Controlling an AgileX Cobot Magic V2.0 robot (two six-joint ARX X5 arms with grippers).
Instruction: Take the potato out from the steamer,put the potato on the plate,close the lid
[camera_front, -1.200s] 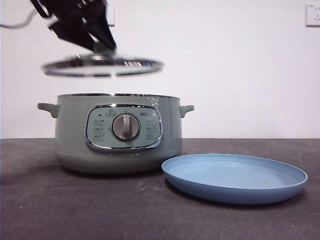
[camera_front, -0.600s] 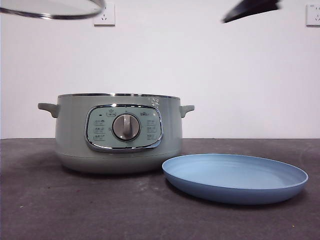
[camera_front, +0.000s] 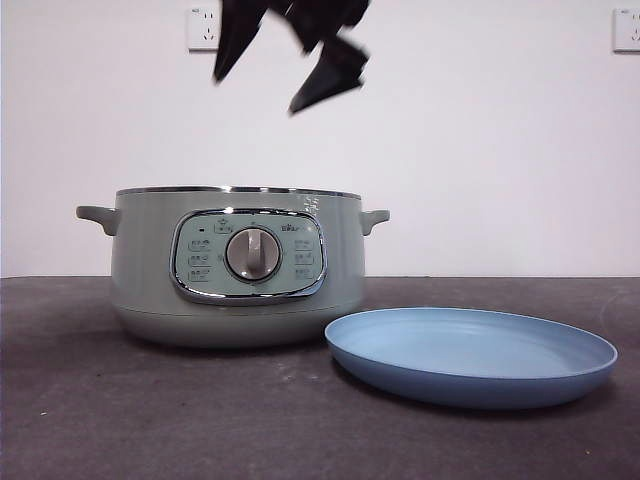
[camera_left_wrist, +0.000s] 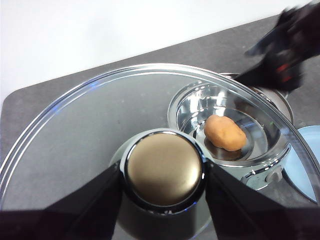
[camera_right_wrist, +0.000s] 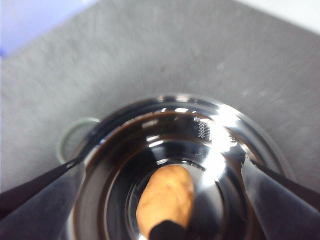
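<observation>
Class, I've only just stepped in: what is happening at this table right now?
The left gripper is shut on the lid by its knob and holds it up, away from the steamer. The right gripper, jaws open, hangs over the uncovered steamer, lined up on the potato lying at the bottom of it. The blue plate sits beside the steamer on the dark table with nothing on it yet.
</observation>
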